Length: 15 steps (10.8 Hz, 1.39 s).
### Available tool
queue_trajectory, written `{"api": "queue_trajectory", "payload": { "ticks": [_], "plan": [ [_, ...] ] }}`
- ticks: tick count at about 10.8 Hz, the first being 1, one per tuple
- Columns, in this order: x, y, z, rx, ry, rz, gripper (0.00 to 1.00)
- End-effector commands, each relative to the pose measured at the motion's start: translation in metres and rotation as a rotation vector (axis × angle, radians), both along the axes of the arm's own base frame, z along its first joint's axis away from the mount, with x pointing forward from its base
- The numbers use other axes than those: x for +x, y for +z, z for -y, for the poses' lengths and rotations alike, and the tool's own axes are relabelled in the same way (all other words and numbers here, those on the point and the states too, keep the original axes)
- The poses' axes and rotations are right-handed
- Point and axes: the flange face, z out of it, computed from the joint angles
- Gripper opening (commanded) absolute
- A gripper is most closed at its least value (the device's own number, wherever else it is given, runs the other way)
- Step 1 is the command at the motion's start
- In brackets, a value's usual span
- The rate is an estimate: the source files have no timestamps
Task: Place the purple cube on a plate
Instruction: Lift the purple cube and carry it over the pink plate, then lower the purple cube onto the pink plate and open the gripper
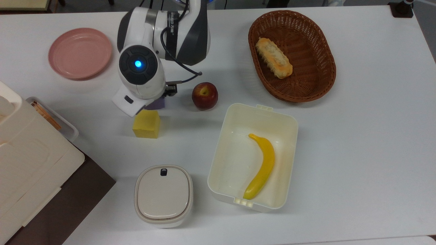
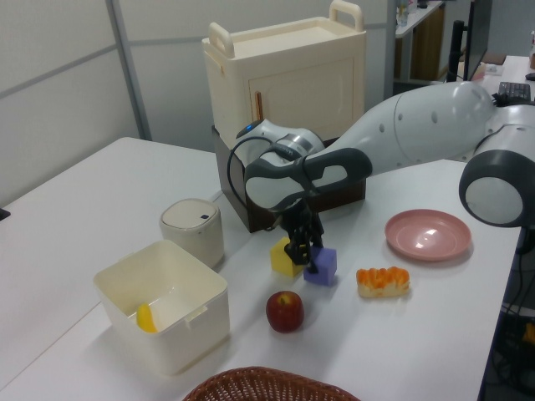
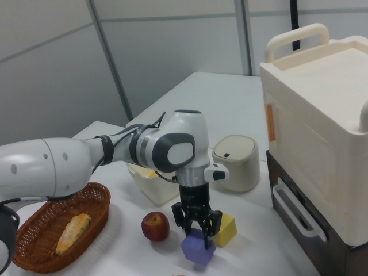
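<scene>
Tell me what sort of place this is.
Likely a robotics lab: an arm works a white table set with toy food, like the banana, and cubes; partition walls stand behind.

Between the claw (image 2: 313, 261), closed on the small blue-violet cube (image 2: 321, 265), and the round dusty-pink plate (image 1: 80, 53) near the top view's far left corner, the white surface (image 1: 357, 136) lies bare except for a bread piece. Just beside the cube stand a yellow foam cube (image 1: 146, 123) and a red apple (image 1: 204, 95). In the left view an orange-topped bread piece (image 2: 383, 281) lies between cube and plate. The cream handled cabinet (image 2: 286, 78) blocks the left edge in the top view.
</scene>
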Motion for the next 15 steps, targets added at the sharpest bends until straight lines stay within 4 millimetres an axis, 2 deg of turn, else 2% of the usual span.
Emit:
{"api": "queue_trajectory", "payload": {
  "ticks": [1, 2, 4, 8, 10, 11, 12, 13, 14, 15],
  "plan": [
    [-0.028, 0.051, 0.047, 0.031, 0.044, -0.034, 0.00],
    [-0.037, 0.061, 0.069, 0.054, 0.053, -0.045, 0.00],
    [-0.050, 0.064, 0.109, 0.084, 0.078, -0.067, 0.00],
    [-0.078, 0.042, 0.182, 0.095, 0.102, -0.138, 0.01],
    [-0.095, 0.024, 0.207, 0.087, 0.134, -0.203, 0.01],
    [-0.101, 0.023, 0.218, 0.085, 0.134, -0.212, 0.02],
    [-0.104, 0.023, 0.225, 0.089, 0.129, -0.211, 0.12],
    [-0.104, 0.023, 0.225, 0.087, 0.130, -0.213, 0.41],
    [-0.104, 0.026, 0.226, 0.078, 0.129, -0.211, 0.75],
    [-0.103, 0.027, 0.225, 0.075, 0.125, -0.210, 1.00]
  ]
}}
